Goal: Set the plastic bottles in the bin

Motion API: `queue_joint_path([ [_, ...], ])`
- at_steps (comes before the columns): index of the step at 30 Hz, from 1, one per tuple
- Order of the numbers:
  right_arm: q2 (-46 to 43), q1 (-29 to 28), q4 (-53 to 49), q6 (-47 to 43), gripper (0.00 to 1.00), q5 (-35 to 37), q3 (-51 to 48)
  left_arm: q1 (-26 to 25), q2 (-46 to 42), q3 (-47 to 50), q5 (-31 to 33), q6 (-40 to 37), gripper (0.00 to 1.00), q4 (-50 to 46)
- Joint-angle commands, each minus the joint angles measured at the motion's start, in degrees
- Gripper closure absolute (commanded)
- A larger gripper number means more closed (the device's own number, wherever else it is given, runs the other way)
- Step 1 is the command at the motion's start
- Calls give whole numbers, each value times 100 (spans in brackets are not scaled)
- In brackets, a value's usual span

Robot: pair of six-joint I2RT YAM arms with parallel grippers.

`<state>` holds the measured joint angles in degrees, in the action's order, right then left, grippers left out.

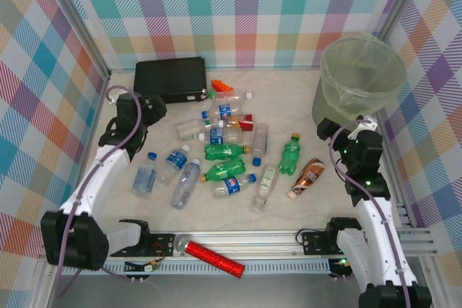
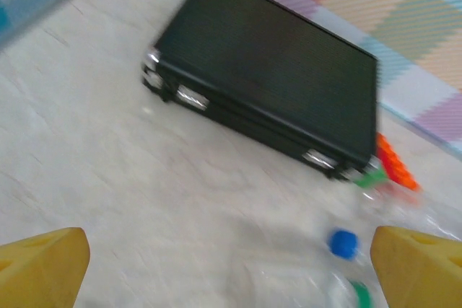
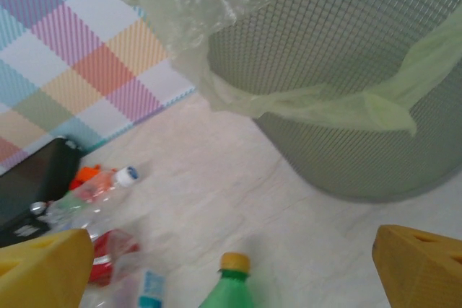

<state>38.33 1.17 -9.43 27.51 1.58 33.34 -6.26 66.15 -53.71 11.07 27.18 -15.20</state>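
Several plastic bottles (image 1: 224, 151) lie scattered in the middle of the table: clear ones with blue labels (image 1: 173, 162), green ones (image 1: 290, 155) and a brown one (image 1: 308, 177). The bin (image 1: 357, 77), lined with a pale green bag, stands at the far right. My left gripper (image 1: 153, 104) hovers open left of the pile, facing the black case (image 2: 267, 84), with a blue bottle cap (image 2: 343, 243) near its right fingertip (image 2: 419, 268). My right gripper (image 1: 341, 130) hangs open beside the bin (image 3: 346, 106). A green bottle with an orange cap (image 3: 232, 290) lies below its jaws.
A flat black case (image 1: 171, 79) lies at the back left, with orange-red toy bricks (image 1: 224, 88) beside it. A red glittery cylinder (image 1: 213, 256) rests on the front rail. Checked walls enclose the table on three sides.
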Motion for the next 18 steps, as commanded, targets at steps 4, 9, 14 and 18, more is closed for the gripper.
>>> queue_joint_path([
  [4, -26, 15, -2036, 517, 1, -710, 632, -737, -749, 209, -1222, 511, 1, -459],
  [9, 552, 14, -3247, 654, 1, -946, 1069, -2396, -1197, 622, -465, 512, 1, -450],
  [14, 885, 9, -3835, 474, 1, -1184, 1204, -3548, -1275, 825, -52, 692, 1, -355],
  [18, 1268, 14, -3873, 440, 1, -1274, 1056, -4217, -1089, 798, 37, 722, 0, -285],
])
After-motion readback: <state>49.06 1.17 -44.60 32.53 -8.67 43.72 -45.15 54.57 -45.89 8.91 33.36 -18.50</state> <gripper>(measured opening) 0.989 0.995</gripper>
